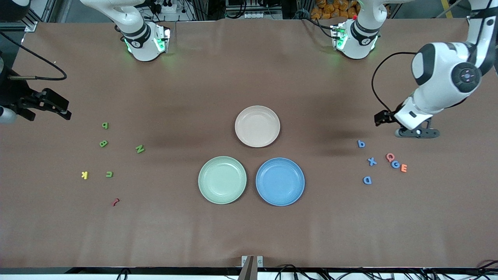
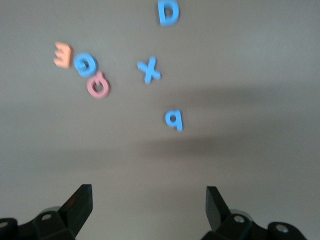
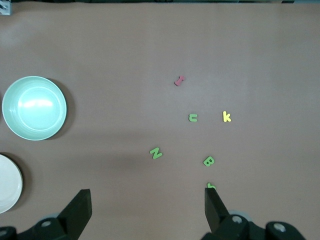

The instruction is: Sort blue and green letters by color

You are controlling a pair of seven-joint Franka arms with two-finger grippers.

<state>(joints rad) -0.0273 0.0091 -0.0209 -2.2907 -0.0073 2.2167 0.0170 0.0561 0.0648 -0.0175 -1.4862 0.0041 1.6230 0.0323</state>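
1. Nearest us lay the red piece [image 1: 115,202], near the green and yellow letters.
2. We saw the left gripper [image 2: 149,206] spread wide over bare table near the blue letters [image 1: 367,162], with the pink Q [image 1: 390,156] touching G.
3. The right gripper [image 3: 148,210], equally wide, hung beside the green letters [image 1: 110,147]; P was half cut off in its wrist view.

You had a brown-covered table [image 1: 249,237] under even light, cables [image 1: 249,13] and metal framing along its far edge.

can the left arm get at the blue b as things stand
Probably yes: the left gripper hangs open well above the table beside the blue b, with only bare cloth between them and the X lying apart.
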